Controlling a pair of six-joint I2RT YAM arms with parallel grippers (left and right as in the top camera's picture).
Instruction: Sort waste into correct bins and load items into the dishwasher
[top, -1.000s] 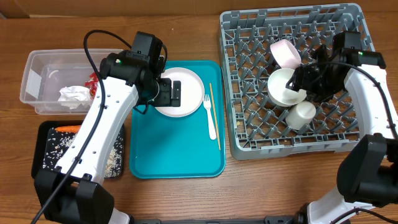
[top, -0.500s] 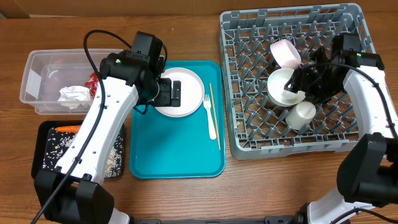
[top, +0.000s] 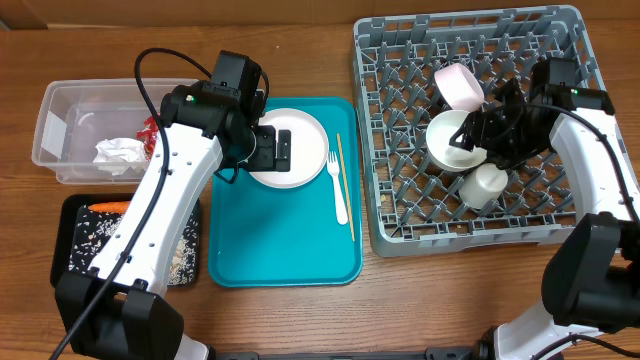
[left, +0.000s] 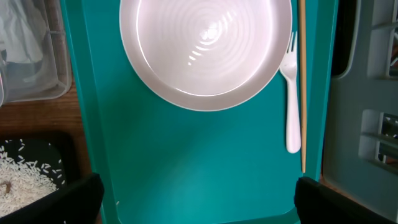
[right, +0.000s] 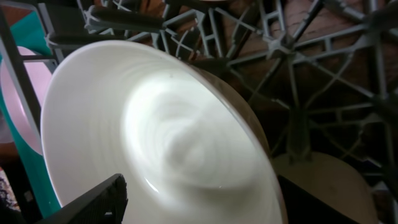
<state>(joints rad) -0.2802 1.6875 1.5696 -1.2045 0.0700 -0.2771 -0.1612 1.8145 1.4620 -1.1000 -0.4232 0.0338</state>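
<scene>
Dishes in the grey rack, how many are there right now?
3: a pink bowl toward the back of the rack, a white bowl just in front of it, and a white cup in front of that. The right arm may hide more.

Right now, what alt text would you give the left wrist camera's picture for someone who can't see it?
A round white plate lies on a teal tray, with a white fork and a thin wooden stick beside it on the right. The left gripper hangs open above the tray, holding nothing.

White bowl (top: 448, 140) tilted among grey dish rack (top: 400, 100) pegs
</scene>
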